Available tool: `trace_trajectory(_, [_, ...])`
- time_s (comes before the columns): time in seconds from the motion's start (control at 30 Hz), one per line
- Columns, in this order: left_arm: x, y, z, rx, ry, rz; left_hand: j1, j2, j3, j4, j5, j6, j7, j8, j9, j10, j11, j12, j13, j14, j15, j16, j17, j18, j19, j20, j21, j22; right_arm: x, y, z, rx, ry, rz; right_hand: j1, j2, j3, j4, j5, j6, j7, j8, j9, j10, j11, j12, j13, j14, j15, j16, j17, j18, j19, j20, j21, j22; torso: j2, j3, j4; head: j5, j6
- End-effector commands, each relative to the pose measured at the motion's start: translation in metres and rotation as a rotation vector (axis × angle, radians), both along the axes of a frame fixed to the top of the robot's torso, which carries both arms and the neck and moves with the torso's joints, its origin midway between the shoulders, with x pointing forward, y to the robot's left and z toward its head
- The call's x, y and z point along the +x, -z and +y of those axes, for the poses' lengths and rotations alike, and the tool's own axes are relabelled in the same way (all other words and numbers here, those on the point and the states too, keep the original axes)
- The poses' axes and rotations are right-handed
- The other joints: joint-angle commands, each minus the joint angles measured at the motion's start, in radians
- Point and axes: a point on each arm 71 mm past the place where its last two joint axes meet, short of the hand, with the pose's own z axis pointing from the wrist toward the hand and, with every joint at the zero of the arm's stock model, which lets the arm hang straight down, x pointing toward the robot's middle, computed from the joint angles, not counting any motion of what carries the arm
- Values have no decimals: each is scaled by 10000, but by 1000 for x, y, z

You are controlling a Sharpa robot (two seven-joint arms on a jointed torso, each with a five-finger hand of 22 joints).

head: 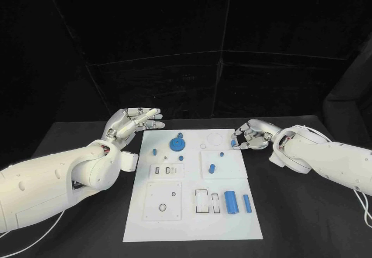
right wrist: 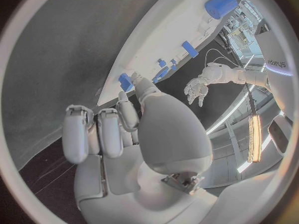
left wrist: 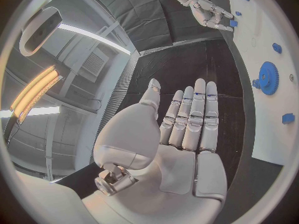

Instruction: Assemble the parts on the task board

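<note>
Your task board (head: 194, 215) lies mid-table (head: 310, 215), a blue gear (head: 178, 144) near its far edge. Your right hand (head: 247, 136) reaches around a small blue part (head: 235, 141) at the board's right edge; your left hand (head: 133, 122), fingers spread and empty, hovers off the far-left corner.

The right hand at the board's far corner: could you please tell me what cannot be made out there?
- Head view: the right hand has a small blue part at its fingers; curled fingers hide any grip.
- Right wrist view: the thumb covers that contact.
- Task board recesses: too small to read.
</note>
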Motion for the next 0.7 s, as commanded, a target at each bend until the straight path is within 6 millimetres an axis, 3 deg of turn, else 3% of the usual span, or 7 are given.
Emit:
trace_trajectory(0.03, [0, -1, -1, -41, 139, -68, 16, 102, -15, -64, 43, 46, 47, -40, -10, 38, 8, -41, -8, -39, -6, -32, -7, 58, 25, 9, -65, -14, 0, 1, 2, -114, -76, 3, -6, 118, 13, -76, -59, 113, 16, 64, 14, 58, -48, 70, 16, 577, -1, 24, 170, -149, 30, 31, 39, 496, 0, 4, -1, 1, -11])
trace_trajectory(0.47, [0, -1, -1, -27, 114, -54, 16, 102, -15, -64, 43, 46, 47, -40, -10, 38, 8, -41, -8, -39, -6, -32, -7, 58, 25, 9, -65, -14, 2, 3, 6, -171, -32, -82, 86, 515, 345, -207, -369, 954, -161, 323, 74, 107, -203, 117, 58, 589, -125, 35, 223, -156, 57, -72, 55, 541, -11, 3, -3, -3, -35])
trace_trajectory(0.7, [-1, -1, -1, -24, 125, -36, 21, 115, -15, -76, 43, 46, 50, -46, -10, 37, 11, -53, -8, -54, 0, -53, -11, 58, 15, 14, -80, -25, 4, 3, 7, -246, 105, -159, 141, 665, 575, -299, -469, 1354, -292, 425, 93, 117, -312, 96, 53, 593, -213, 34, 239, -160, 71, -150, 62, 563, -11, 5, 4, -13, -117])
